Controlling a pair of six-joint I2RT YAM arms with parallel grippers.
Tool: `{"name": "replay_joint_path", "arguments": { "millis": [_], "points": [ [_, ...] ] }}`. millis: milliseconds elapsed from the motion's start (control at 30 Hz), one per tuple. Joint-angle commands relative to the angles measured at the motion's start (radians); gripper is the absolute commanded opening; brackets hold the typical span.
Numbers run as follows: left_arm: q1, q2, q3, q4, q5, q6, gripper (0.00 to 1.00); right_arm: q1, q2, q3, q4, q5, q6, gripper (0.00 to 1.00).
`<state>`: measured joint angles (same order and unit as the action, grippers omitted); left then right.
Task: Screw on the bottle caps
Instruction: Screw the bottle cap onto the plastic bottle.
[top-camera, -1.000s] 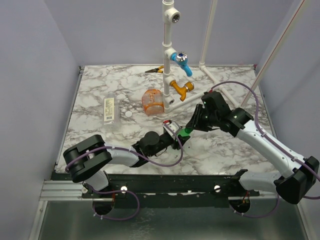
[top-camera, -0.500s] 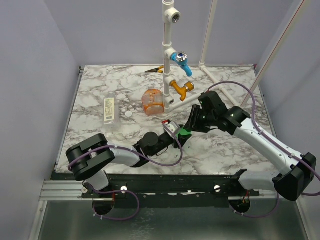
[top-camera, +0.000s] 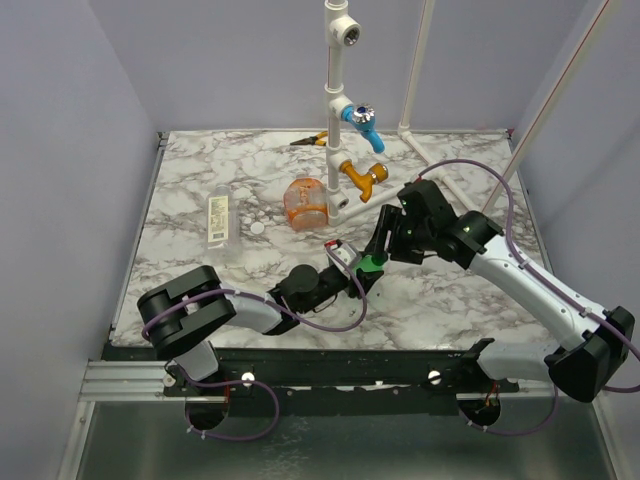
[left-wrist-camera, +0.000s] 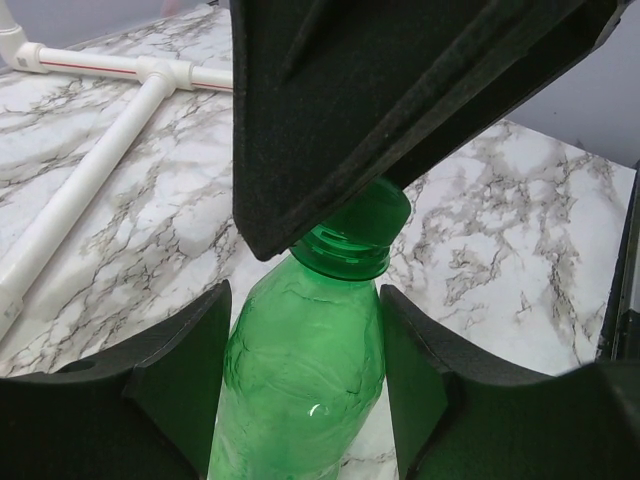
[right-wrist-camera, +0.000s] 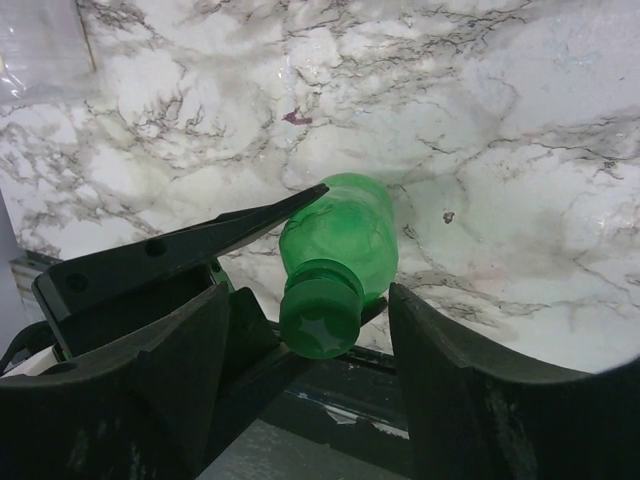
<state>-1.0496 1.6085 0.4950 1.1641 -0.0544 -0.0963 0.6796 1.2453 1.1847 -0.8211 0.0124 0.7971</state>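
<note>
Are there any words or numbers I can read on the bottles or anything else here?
No words or numbers can be read anywhere.
Pale label on the clear bottle: print too small and blurred to read.
Green cap on the green bottle: only a raised star shape, no letters.

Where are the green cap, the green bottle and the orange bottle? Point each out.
green cap (right-wrist-camera: 320, 318), right wrist view, its flat top.
green bottle (left-wrist-camera: 300, 370), left wrist view, its body below the neck.
orange bottle (top-camera: 305, 203), top external view, its side wall.
</note>
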Motion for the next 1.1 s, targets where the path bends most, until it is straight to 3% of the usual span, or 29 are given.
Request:
{"name": "replay_joint_path", "arguments": {
  "millis": [0,367,533,633,1067],
  "points": [
    [-0.005,-0.012,-0.006,0.035,0.026,-0.023,0.11,0.004,-0.02,0.024,-0.047,0.059,-0.009,0.68],
    [0.005,-0.044,-0.055,0.023,0.105,-0.053,0.11,0.051,-0.099,0.041,-0.038,0.004,-0.2,0.67],
    [0.006,-0.081,-0.077,0.013,0.158,-0.069,0.11,0.143,-0.102,0.05,-0.032,0.001,-0.287,0.66],
    [0.013,-0.121,-0.096,-0.014,0.202,-0.079,0.11,0.221,-0.082,0.084,-0.09,0.101,-0.307,0.65],
    [0.016,-0.292,-0.155,-0.15,0.254,-0.091,0.11,0.238,-0.099,0.105,-0.156,0.067,-0.406,0.57]
  ]
}}
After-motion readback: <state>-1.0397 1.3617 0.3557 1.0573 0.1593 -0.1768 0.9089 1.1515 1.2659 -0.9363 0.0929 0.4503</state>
